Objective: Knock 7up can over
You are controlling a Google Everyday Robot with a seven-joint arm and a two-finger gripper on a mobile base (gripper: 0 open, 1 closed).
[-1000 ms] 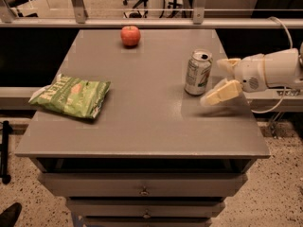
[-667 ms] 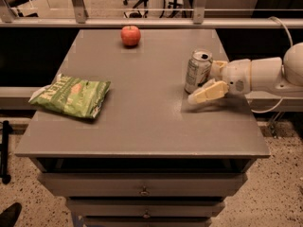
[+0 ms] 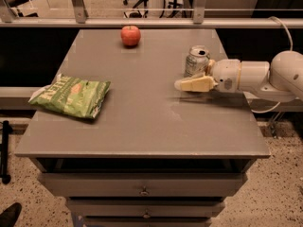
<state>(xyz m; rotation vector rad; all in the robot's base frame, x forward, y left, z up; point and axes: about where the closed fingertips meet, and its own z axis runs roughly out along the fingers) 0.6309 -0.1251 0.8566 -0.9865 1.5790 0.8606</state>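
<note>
Logged flat grey worktop [image 3: 142,122] on a cabinet, with metal-knobbed drawers [image 3: 143,191] under the front edge. Found small silver-white aluminium 7up can [image 3: 196,60] with green label marks and pull-tab top, standing upright at about 2 o'clock from worktop centre, close to the right edge. Not tipped. Saw white-bodied, cream-fingered gripper [image 3: 195,77] reaching in from 3 o'clock, low over the surface, right up against the can. Read jaws as open, with the near cream finger [image 3: 193,84] lying roughly flat, pointing to 9 o'clock across the can's 6 o'clock side at base height, and a stub of the far finger showing at the can's 3 o'clock side. Couldn't confirm actual contact between finger and can; looked touching or just beside. Gripped nothing. Traced rounded white arm [image 3: 279,74] running off the view's right edge at 3 o'clock, with a thin pale cable [image 3: 285,30] looping above it. Spotted round red apple [image 3: 130,35] at 12 o'clock near the back edge, well apart from can and gripper. Spotted crumpled green chip bag [image 3: 71,97] lying flat at 9 o'clock by the left edge, well apart from everything else. Noted metal rail [image 3: 142,22] right behind the worktop and speckled floor [image 3: 279,193] below.
</note>
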